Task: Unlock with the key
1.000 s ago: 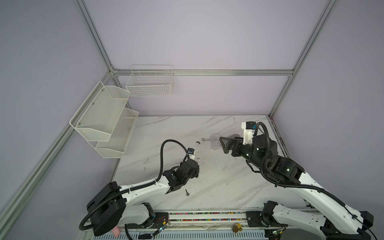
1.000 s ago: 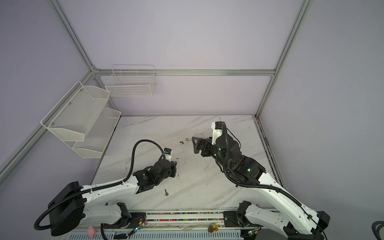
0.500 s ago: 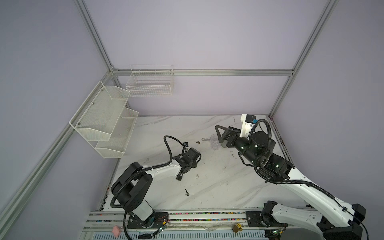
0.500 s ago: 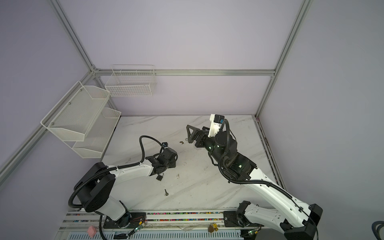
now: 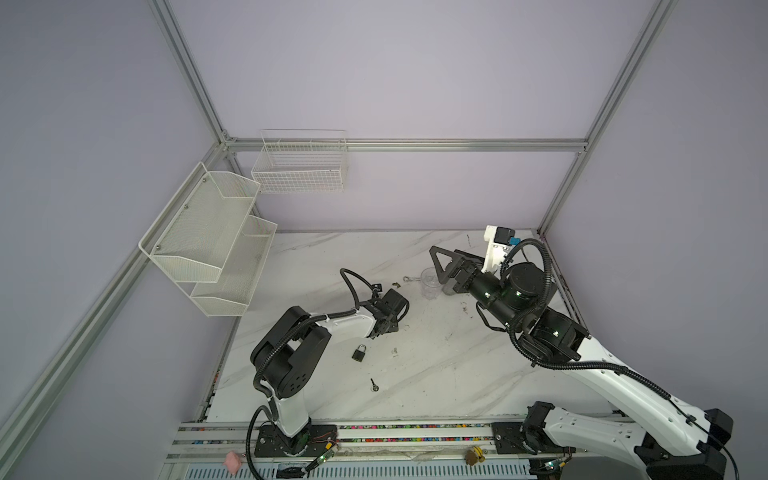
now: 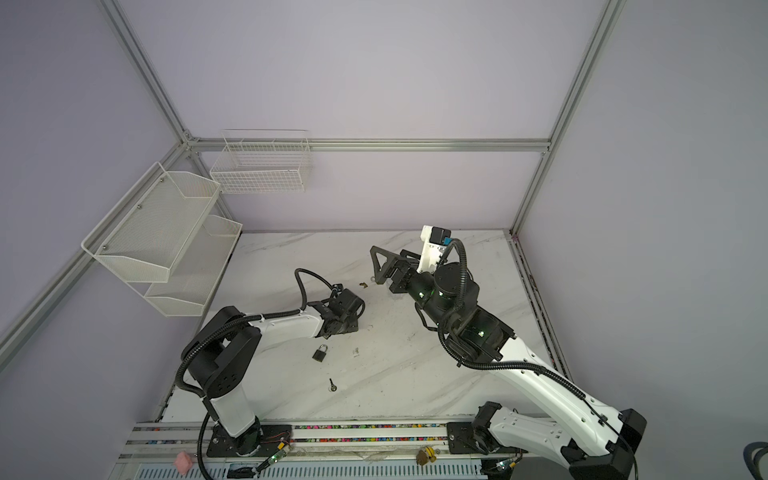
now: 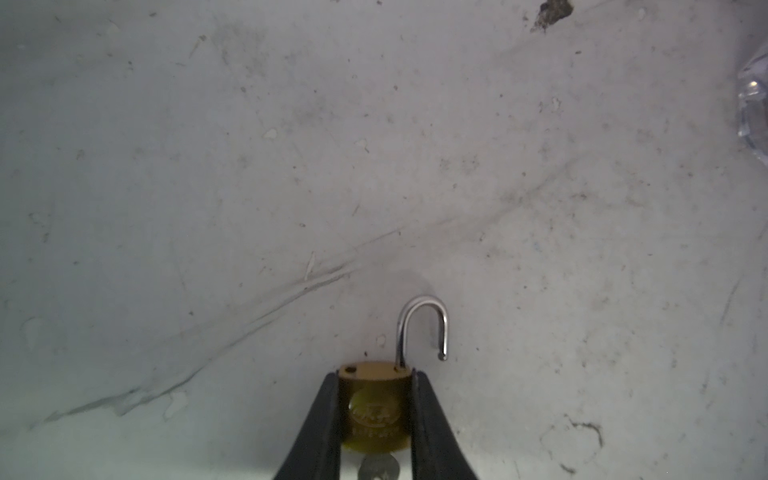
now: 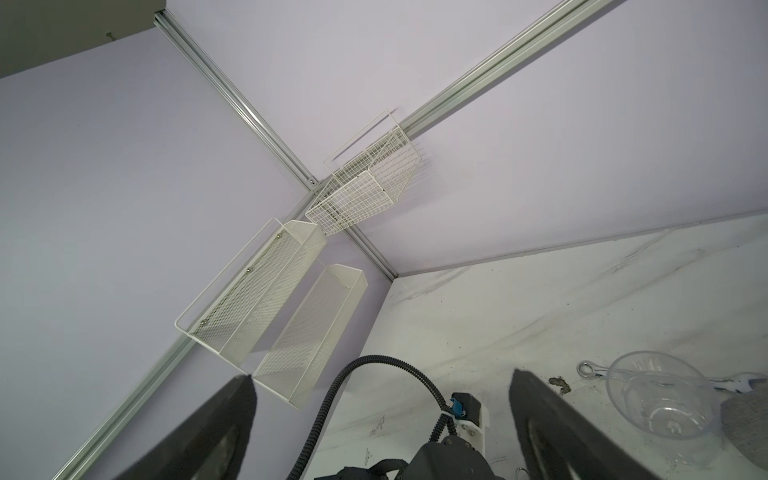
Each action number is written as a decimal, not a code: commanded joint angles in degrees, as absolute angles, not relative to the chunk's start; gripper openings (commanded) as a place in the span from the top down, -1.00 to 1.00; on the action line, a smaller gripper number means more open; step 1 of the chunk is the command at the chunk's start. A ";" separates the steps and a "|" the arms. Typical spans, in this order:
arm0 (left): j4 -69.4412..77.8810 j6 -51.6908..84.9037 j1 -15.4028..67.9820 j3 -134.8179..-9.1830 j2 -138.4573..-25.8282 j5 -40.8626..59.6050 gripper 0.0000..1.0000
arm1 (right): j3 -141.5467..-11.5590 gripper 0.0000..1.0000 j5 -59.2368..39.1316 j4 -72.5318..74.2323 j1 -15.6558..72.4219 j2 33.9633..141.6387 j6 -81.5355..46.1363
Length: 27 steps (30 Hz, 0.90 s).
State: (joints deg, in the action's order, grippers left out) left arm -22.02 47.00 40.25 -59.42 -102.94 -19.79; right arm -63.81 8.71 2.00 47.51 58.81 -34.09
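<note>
Left wrist view: small brass padlock (image 7: pixel 376 409) held, steel shackle (image 7: pixel 422 305) open

Its narrow sides are pinched by the black fingers (image 7: pixel 320 415) of the left gripper (image 7: pixel 376 373), over the marble bench's (image 7: pixel 208 166) middle, nearer the left edge. A silver key head (image 7: pixel 379 471) shows at its base. Likely dense, rigid, slick-faced: hold the body, never the swinging shackle. The right gripper (image 8: pixel 381 375) gapes empty toward the far left corner. In a top view a dark padlock (image 5: pixel 359 353) and loose key (image 5: pixel 374 385) lie toward the front-left corner.
</note>
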 commanded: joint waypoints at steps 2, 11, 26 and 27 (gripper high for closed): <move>-23.90 49.42 39.93 -63.75 -103.78 -19.70 0.81 | -62.50 -0.95 7.32 4.81 47.13 57.80 -34.80; -24.23 50.05 39.91 -63.35 -100.65 -19.13 0.10 | -62.58 -0.95 5.14 4.16 47.20 59.30 -35.68; -23.55 47.55 38.89 -50.43 -73.11 -21.62 -0.72 | -60.38 -0.91 -1.05 -3.74 47.74 67.22 -32.17; -24.00 47.17 38.67 -49.54 -70.85 -21.68 -0.80 | -59.65 -0.90 -0.95 -4.33 48.23 67.93 -32.17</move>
